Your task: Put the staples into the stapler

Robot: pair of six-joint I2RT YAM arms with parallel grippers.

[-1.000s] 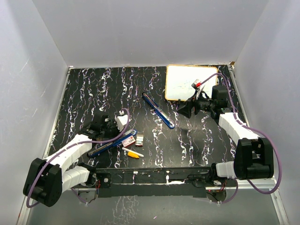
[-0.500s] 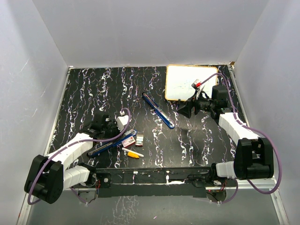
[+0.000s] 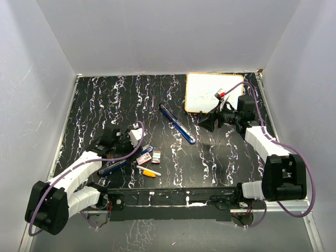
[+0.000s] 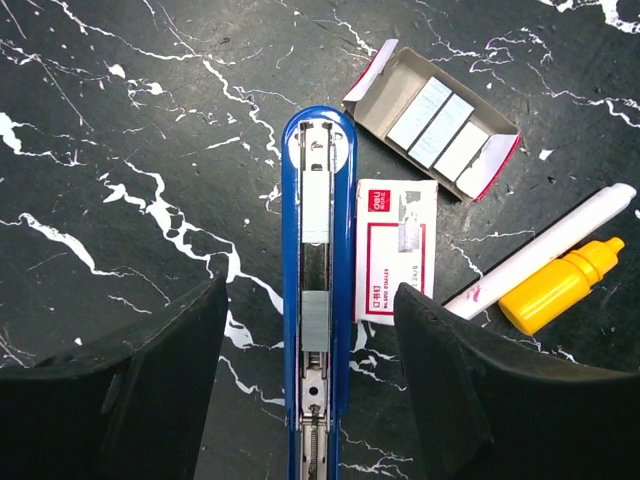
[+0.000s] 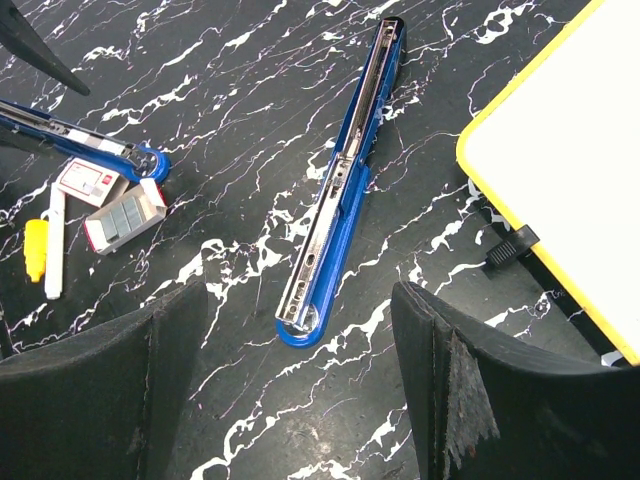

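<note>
Two blue staplers lie opened out. One points away between the fingers of my left gripper [image 4: 310, 300], which is open and holds nothing. Grey staples [image 4: 315, 320] lie in its channel. To its right lie the red-and-white staple box sleeve [image 4: 396, 248] and the open tray with more staple strips [image 4: 435, 125]. The other stapler lies mid-table. My right gripper [image 5: 300, 295] hovers open to the right of that stapler. In the top view the left gripper [image 3: 116, 144] is at the near left and the right gripper [image 3: 207, 122] at the right.
A white marker and a small yellow bottle lie right of the box sleeve. A yellow-rimmed whiteboard [image 3: 210, 92] sits at the back right, behind the right gripper. Grey walls enclose the black marbled table [image 3: 105, 100] on three sides.
The left gripper has gone from shut to open over the left stapler, and its arm has shifted slightly. The right arm has not moved.
</note>
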